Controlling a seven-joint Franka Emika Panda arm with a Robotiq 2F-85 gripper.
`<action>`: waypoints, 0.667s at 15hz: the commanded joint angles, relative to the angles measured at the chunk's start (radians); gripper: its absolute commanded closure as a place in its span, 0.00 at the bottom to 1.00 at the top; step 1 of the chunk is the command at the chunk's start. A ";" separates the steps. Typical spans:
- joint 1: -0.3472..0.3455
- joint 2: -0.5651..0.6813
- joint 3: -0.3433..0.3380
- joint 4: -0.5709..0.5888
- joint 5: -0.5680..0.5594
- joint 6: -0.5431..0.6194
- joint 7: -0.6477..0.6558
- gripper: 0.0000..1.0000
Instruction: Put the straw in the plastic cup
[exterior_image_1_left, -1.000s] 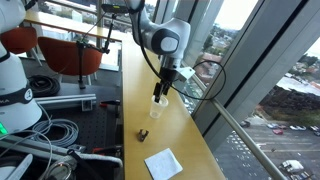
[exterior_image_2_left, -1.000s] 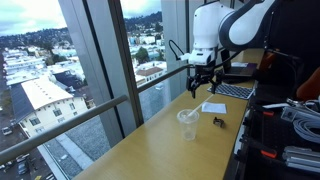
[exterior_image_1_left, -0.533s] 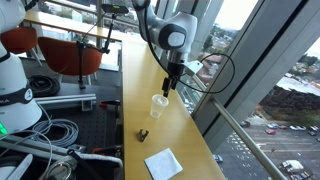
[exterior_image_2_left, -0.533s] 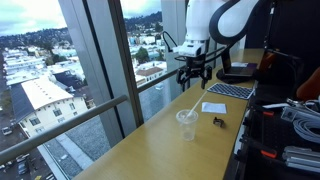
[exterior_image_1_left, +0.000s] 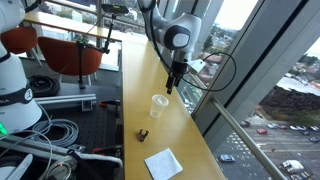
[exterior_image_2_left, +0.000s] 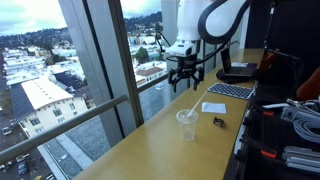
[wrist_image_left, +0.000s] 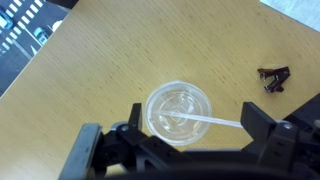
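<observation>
Straw (wrist_image_left: 210, 120) stood tilted inside the plastic cup (wrist_image_left: 178, 112), lower end on the cup floor, upper end leaning out over the rim. Cup sat upright on the wooden counter (wrist_image_left: 90, 60). Gripper (exterior_image_2_left: 186, 86) hung above the cup, clear of the straw, fingers spread apart, holding nothing. Small dark brown lump (wrist_image_left: 272, 78) lay near the cup; white square sheet (exterior_image_1_left: 163, 163) lay farther along the counter.

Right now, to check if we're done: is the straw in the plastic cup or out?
In: the straw leans inside the plastic cup, top end over its rim.
</observation>
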 joint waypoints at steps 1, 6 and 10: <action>0.027 0.011 -0.043 0.031 -0.087 -0.066 0.044 0.00; 0.031 0.007 -0.077 0.018 -0.213 -0.159 0.096 0.00; 0.016 0.019 -0.054 0.013 -0.180 -0.164 0.037 0.00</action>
